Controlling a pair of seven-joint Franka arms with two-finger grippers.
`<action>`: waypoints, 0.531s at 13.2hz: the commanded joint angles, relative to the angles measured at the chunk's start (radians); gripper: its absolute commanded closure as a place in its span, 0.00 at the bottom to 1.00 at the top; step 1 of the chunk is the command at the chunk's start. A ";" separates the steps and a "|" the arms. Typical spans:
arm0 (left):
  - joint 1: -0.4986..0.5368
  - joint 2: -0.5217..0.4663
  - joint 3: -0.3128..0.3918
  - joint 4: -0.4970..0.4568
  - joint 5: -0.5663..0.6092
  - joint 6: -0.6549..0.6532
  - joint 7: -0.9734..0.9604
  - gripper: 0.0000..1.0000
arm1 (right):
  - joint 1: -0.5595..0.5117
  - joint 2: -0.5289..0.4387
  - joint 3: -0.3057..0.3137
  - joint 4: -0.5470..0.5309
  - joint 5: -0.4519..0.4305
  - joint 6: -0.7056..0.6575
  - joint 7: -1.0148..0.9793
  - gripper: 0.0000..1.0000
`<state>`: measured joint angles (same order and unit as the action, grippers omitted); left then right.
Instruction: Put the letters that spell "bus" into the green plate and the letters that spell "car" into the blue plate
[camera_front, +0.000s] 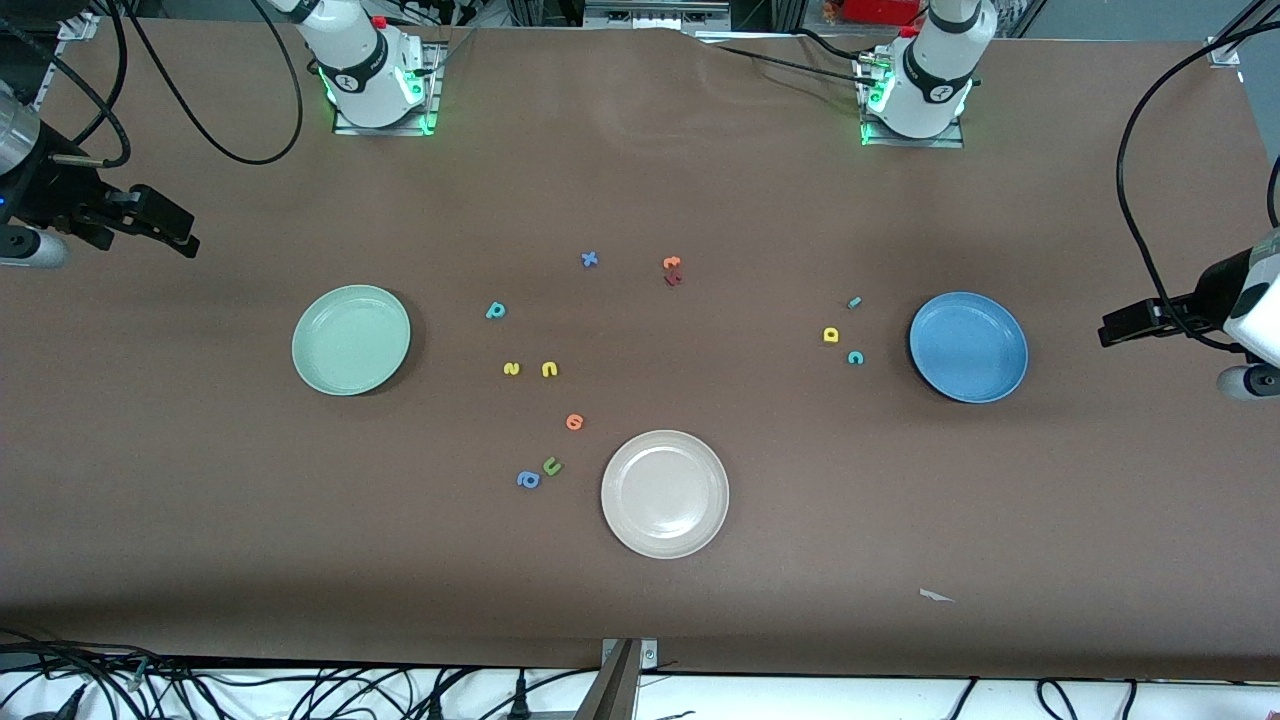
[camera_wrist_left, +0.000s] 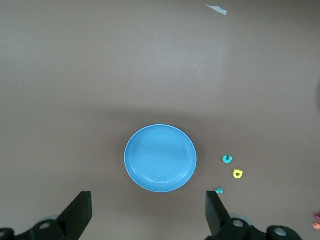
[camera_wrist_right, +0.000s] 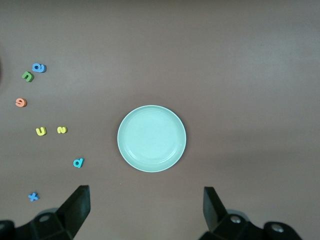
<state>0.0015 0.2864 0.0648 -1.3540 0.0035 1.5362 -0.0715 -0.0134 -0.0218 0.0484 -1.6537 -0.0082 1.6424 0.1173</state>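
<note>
The green plate (camera_front: 351, 340) (camera_wrist_right: 151, 138) lies bare toward the right arm's end. Beside it, toward the table's middle, lie the cyan "b" (camera_front: 496, 311) (camera_wrist_right: 78, 162), yellow "m" (camera_front: 512, 369) (camera_wrist_right: 61, 130) and yellow "u" (camera_front: 549, 369) (camera_wrist_right: 41, 131). The blue plate (camera_front: 968, 347) (camera_wrist_left: 160, 158) lies bare toward the left arm's end, with the teal "r" (camera_front: 854, 301) (camera_wrist_left: 218, 190), yellow "a" (camera_front: 831, 335) (camera_wrist_left: 238, 173) and cyan "c" (camera_front: 855, 357) (camera_wrist_left: 227, 159) beside it. My right gripper (camera_front: 180, 235) (camera_wrist_right: 146, 197) and left gripper (camera_front: 1115, 328) (camera_wrist_left: 148, 202) hang open and hold nothing, each high over its own end of the table.
A cream-white plate (camera_front: 665, 493) sits nearest the front camera at mid-table. Close by it lie an orange letter (camera_front: 574, 422), a green "u" (camera_front: 551, 466) and a blue "a" (camera_front: 528, 480). A blue "x" (camera_front: 589, 259) and orange and red letters (camera_front: 672, 270) lie farther back. A paper scrap (camera_front: 935, 596) lies near the front edge.
</note>
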 joint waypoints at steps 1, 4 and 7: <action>0.008 -0.009 -0.002 -0.002 0.020 -0.002 0.019 0.00 | -0.003 -0.009 0.002 0.000 0.007 -0.003 0.010 0.00; 0.009 -0.009 -0.003 -0.004 0.018 -0.004 0.021 0.00 | -0.003 -0.009 0.001 0.000 0.005 -0.006 0.002 0.00; 0.009 -0.009 -0.003 -0.004 0.016 -0.005 0.021 0.00 | -0.003 -0.009 0.001 0.000 0.007 -0.006 0.002 0.00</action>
<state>0.0077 0.2864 0.0651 -1.3540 0.0035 1.5356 -0.0707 -0.0134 -0.0218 0.0484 -1.6537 -0.0082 1.6424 0.1174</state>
